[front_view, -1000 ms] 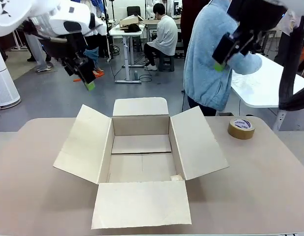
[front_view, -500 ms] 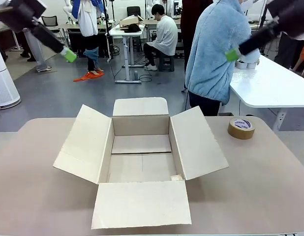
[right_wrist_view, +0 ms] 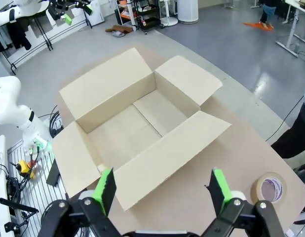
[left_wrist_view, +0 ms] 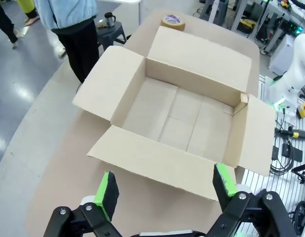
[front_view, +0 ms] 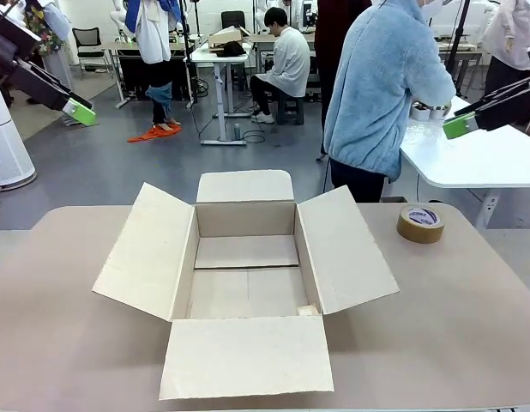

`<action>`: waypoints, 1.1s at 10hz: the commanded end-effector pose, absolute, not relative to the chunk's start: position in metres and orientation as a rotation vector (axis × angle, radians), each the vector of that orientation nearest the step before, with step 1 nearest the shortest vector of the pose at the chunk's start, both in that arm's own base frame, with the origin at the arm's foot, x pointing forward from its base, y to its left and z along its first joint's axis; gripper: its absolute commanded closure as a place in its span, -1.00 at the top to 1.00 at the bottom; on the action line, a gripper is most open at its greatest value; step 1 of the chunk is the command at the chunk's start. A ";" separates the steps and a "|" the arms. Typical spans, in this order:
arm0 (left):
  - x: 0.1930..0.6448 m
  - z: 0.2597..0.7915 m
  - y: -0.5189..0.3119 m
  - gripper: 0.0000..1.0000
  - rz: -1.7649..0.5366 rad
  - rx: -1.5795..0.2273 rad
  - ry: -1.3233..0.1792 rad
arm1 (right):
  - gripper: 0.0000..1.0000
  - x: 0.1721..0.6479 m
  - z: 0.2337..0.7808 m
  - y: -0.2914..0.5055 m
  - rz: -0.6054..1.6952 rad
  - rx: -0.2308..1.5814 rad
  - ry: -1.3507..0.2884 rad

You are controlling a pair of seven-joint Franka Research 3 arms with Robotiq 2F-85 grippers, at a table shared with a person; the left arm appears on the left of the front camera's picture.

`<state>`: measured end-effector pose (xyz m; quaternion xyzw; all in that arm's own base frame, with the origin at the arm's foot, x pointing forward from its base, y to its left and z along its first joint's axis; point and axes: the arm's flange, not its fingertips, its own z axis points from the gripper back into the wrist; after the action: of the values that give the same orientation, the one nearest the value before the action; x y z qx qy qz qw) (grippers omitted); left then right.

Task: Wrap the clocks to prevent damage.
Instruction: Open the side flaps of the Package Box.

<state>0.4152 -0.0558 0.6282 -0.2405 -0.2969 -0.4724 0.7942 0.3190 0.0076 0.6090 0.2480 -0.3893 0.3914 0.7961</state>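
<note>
Below both pairs of jaws, desk: a tan desk [front_view: 471, 326] with rounded far corners carries a cardboard box [front_view: 245, 219] and a roll of tape [front_view: 421, 224].
Room: grey floor [front_view: 93, 163] beyond the desk; a person in a pale blue fleece [front_view: 376, 94] stands past the far edge, turned to a white table [front_view: 488, 159] behind the right jaws; another person sits at a table farther back.
Left arm: the left arm [front_view: 21, 64] is raised high, out past the box's left flap, its green pads [front_view: 80, 112] slanting down toward the middle.
Left jaws: spread wide with nothing between them; in the left wrist view the two pads [left_wrist_view: 107, 190] frame the box [left_wrist_view: 192, 79] well below.
Right arm: the right arm [front_view: 509, 107] is held high and out to the right, pad [front_view: 458, 126] aimed inward, above the white table.
Right jaws: wide open and holding nothing; the pads [right_wrist_view: 104, 185] stand far apart, with the box [right_wrist_view: 118, 98] below and ahead.
Box, place: midway between the two pairs of jaws and well beneath both.
Box, facing: mouth up, all four flaps folded outward.
Box, long axis: seemingly from the robot's side toward the person's, crosswise to the line joining the jaws.
Inside: a small pale scrap [front_view: 308, 310] in the near corner on the right jaws' side; too small to identify.
Tape: lying flat, below the right jaws, apart from the box's right flap [right_wrist_view: 270, 188].
</note>
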 end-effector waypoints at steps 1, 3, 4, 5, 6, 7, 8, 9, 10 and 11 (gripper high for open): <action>0.414 0.634 -0.070 1.00 -1.046 -0.493 -0.626 | 1.00 0.325 0.607 0.019 0.861 0.531 -0.817; 0.418 0.623 -0.054 1.00 -1.028 -0.597 -0.638 | 1.00 0.320 0.610 0.007 0.900 0.623 -0.866; 0.417 0.616 -0.056 1.00 -1.019 -0.596 -0.632 | 1.00 0.323 0.606 0.004 0.861 0.649 -0.854; 0.418 0.615 -0.061 1.00 -0.994 -0.568 -0.626 | 1.00 0.318 0.610 0.011 0.849 0.546 -0.837; 0.415 0.623 -0.060 1.00 -1.009 -0.551 -0.624 | 1.00 0.318 0.610 0.011 0.849 0.546 -0.837; 0.415 0.623 -0.060 1.00 -1.009 -0.551 -0.624 | 1.00 0.318 0.610 0.011 0.849 0.546 -0.837; 0.415 0.623 -0.060 1.00 -1.009 -0.551 -0.624 | 1.00 0.318 0.610 0.011 0.849 0.546 -0.837; 0.416 0.619 -0.060 1.00 -0.998 -0.552 -0.614 | 1.00 0.318 0.610 0.011 0.849 0.546 -0.837; 0.418 0.618 -0.056 0.22 -1.010 -0.543 -0.634 | 1.00 0.315 0.611 0.010 0.839 0.539 -0.834; 0.415 0.619 -0.057 -0.20 -1.020 -0.533 -0.652 | -0.19 0.313 0.611 0.012 0.850 0.532 -0.828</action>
<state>0.4164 -0.0585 0.6201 -0.2510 -0.2881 -0.4648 0.7987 0.3138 0.0106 0.6111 0.2440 -0.3863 0.3904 0.7992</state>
